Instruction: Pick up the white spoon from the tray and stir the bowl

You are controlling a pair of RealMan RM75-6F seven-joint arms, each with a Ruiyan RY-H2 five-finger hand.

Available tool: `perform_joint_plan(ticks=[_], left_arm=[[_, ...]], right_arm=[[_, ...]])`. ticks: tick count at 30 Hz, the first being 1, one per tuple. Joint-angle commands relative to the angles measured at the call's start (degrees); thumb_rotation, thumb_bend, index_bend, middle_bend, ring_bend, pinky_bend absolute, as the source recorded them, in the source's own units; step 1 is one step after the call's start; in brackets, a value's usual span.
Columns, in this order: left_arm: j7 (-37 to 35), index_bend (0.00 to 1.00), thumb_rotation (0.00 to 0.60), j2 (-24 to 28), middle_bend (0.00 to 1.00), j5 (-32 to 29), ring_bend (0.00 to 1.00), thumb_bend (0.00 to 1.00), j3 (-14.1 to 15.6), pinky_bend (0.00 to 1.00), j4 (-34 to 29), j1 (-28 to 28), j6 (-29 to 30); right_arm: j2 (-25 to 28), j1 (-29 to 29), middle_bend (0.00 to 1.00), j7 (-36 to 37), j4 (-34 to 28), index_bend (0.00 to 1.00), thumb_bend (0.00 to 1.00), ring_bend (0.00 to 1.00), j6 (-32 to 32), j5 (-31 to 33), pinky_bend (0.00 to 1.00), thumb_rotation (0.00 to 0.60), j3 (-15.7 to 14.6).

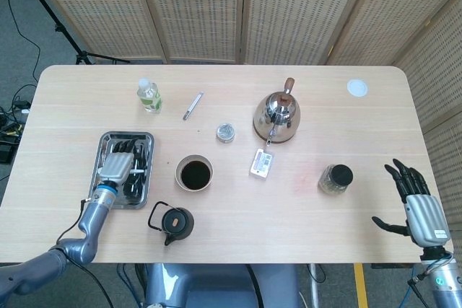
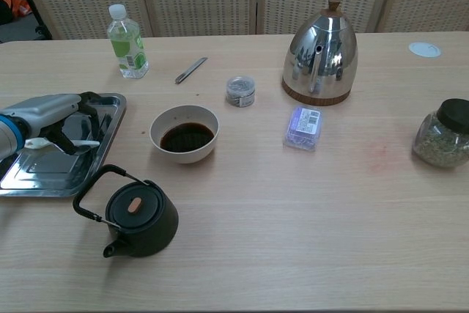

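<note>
The white spoon lies in the metal tray at the table's left, its handle sticking out to the right of my left hand. My left hand hovers low over the tray with its dark fingers curled down on both sides of the spoon. A firm grip is not visible. The white bowl of dark liquid stands just right of the tray. My right hand hangs over the table's right front corner, fingers spread and holding nothing.
A black cast-iron teapot sits in front of the bowl. Behind are a green-labelled bottle, a metal pen-like tool, a small tin, a steel kettle and a purple packet. A jar stands at right.
</note>
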Motion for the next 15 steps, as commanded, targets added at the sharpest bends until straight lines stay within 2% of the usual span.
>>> perform_joint_plan(ticks=[1, 15], left_arm=[[0.0, 0.52, 0.600, -0.1, 0.00, -0.1, 0.00, 0.36, -0.1, 0.00, 0.2, -0.1, 0.0], [0.9, 0.52, 0.600, -0.4, 0.00, -1.2, 0.00, 0.36, -0.1, 0.00, 0.8, -0.4, -1.5]], right_arm=[[0.0, 0.0, 0.00, 0.0, 0.0, 0.00, 0.00, 0.00, 0.0, 0.0, 0.00, 0.600, 0.0], [0.1, 0.0, 0.00, 0.3, -0.1, 0.00, 0.00, 0.00, -0.1, 0.1, 0.00, 0.600, 0.0]])
